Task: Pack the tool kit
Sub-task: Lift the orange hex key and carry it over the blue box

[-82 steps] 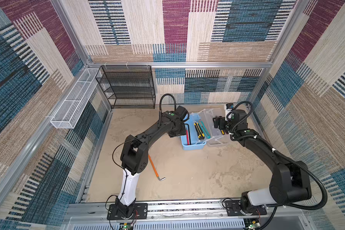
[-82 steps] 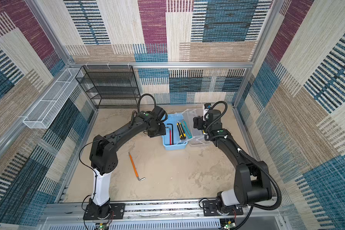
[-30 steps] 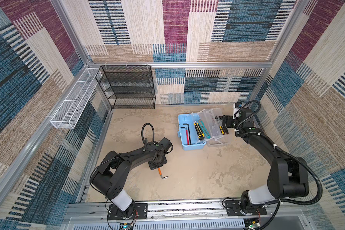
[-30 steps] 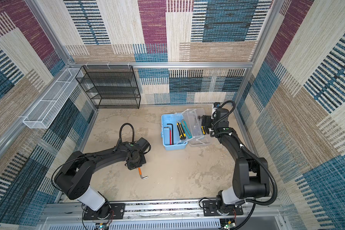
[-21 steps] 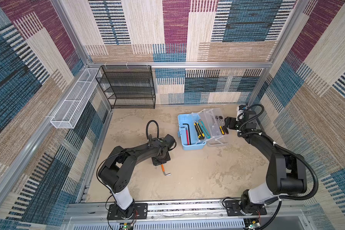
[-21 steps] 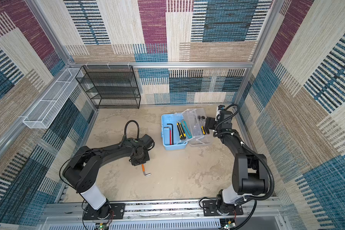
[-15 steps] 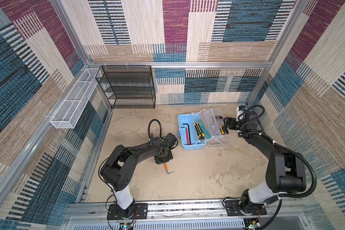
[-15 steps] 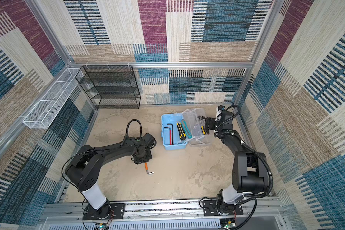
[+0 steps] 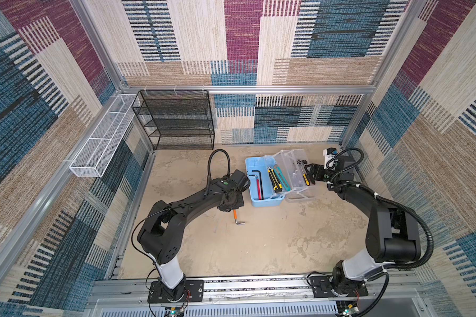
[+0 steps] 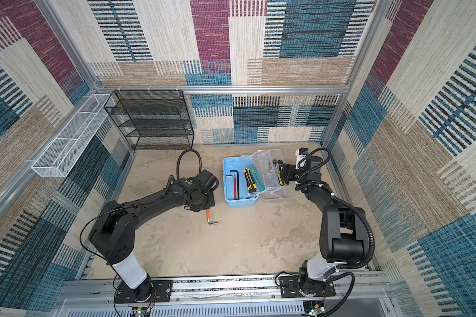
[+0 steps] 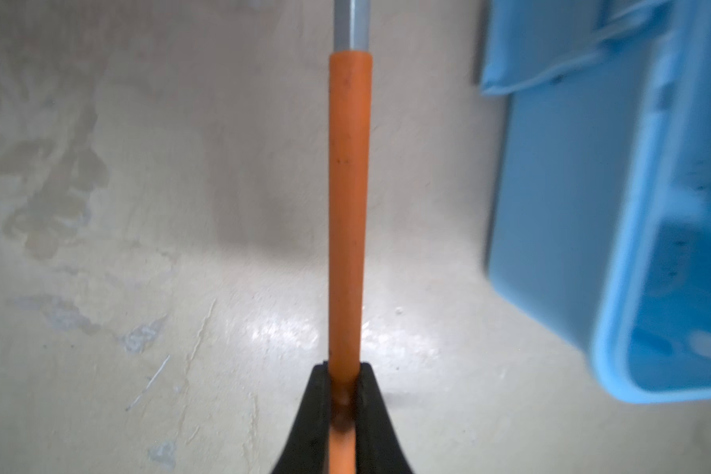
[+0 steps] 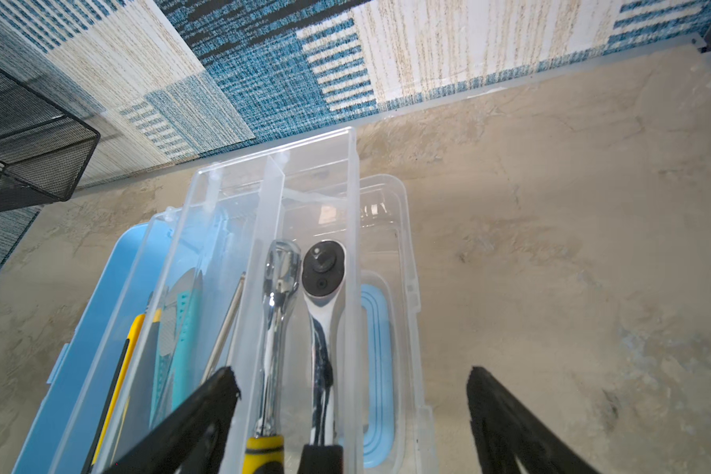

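1. The left tool (image 11: pixel 345 371) is pinched tight on the orange hex key (image 11: pixel 347 205). The key's long shaft runs straight out from the tips.
2. The blue toolbox (image 9: pixel 265 202) lies open just beside it on the desk (image 9: pixel 259 247), on that arm's right.
3. The right tool (image 12: pixel 352 375) gapes, empty, over the clear tray (image 12: pixel 317 164).
4. Packed: two ratchets (image 12: pixel 278 295), two knives (image 9: pixel 275 181), one black and one red hex key (image 9: pixel 259 186).

I see a light blue toolbox (image 9: pixel 267 202) holding a clear tray (image 12: pixel 304 164). The hex key (image 11: pixel 347 205) wears an orange sleeve over silver metal. 1 knife (image 9: pixel 274 181) is yellow and black, 1 teal knife (image 9: pixel 282 178) lies beside it. The chrome ratchet (image 12: pixel 278 295) has a yellow grip. The walls (image 9: pixel 242 33) are striped patchwork in blue, maroon and beige. The floor (image 9: pixel 259 247) is mottled tan.
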### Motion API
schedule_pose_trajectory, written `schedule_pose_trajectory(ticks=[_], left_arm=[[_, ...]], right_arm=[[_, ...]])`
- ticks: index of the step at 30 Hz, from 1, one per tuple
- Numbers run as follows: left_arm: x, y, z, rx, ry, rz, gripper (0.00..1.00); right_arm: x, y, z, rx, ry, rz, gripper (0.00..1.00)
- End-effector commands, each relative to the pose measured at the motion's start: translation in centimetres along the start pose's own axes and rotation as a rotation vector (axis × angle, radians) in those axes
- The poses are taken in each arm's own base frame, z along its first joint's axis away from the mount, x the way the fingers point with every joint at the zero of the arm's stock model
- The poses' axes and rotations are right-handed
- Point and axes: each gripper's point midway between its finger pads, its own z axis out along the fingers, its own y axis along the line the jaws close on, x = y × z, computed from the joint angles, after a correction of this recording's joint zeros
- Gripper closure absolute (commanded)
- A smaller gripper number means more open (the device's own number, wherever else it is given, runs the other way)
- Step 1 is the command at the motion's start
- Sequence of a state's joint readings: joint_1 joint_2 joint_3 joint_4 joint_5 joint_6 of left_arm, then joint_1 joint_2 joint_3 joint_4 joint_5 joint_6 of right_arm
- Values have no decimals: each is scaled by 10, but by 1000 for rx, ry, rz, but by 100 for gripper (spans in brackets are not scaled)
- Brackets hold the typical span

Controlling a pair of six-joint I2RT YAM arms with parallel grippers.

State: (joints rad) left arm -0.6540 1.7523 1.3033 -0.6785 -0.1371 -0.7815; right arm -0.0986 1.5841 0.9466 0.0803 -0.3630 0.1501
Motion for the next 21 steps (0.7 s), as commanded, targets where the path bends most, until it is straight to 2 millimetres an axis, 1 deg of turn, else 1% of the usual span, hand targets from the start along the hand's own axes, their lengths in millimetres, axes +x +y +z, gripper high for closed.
schedule_pose_trajectory(ticks=[1, 3, 7, 10, 12, 14, 17, 21], left_arm=[[-31, -16, -15, 12, -85, 81, 100], [-51, -32, -22, 38, -128, 103, 100], [-86, -75, -30, 125, -177, 170, 100], [-102, -104, -23, 184, -172, 197, 100], [-107, -119, -15, 215, -144, 212, 100], [-110, -130, -7, 227, -121, 218, 100], [-111, -136, 8, 219, -88, 211, 100], [-108, -130, 25, 191, -35, 171, 100]], right_arm=[[-11, 9, 0, -42, -34, -3, 11], [-11, 11, 0, -58, -31, -2, 11], [-8, 18, 1, -98, -19, -4, 11], [-6, 21, 2, -125, -9, -9, 11], [-5, 23, 2, -137, -3, -9, 11], [-4, 25, 2, -147, 5, -9, 11], [-4, 26, 1, -152, 8, -12, 11], [-5, 26, -1, -142, 1, -17, 11]])
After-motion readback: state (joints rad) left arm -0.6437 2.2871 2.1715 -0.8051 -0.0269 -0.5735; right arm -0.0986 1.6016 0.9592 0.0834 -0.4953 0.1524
